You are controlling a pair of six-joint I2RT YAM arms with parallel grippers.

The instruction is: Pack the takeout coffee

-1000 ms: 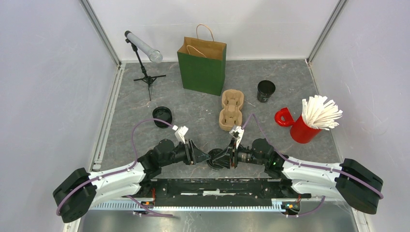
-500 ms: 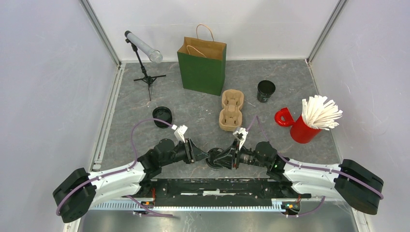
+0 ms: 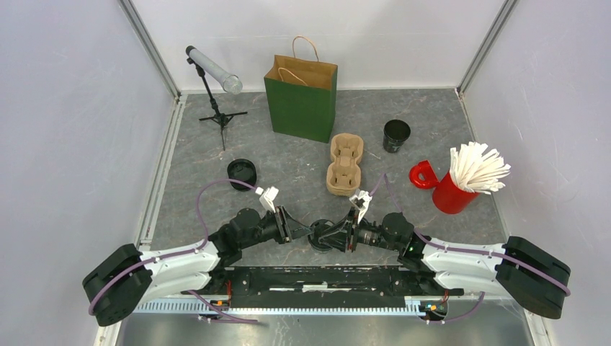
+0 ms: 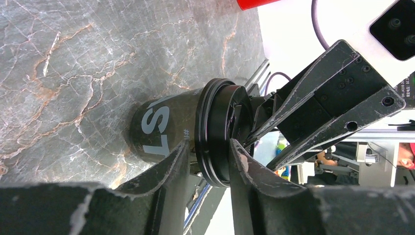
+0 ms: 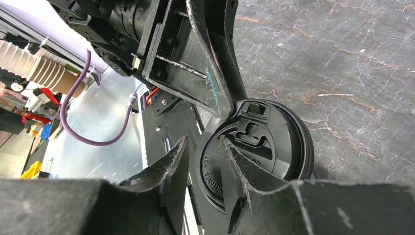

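So both were on the coffee cup (image 4: 156, 129) at once: left gripper (image 4: 209, 145) was squeezed around the lid (image 4: 220, 117), right gripper (image 5: 203, 143) was pinching the lid's rim.

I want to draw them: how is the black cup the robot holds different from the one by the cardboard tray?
The takeout coffee wears a black sip lid; the lidless cup is open on top. The takeout coffee is clamped by the left gripper and right gripper; the lidless cup stands alone, farther back by the cardboard tray. Both are black.
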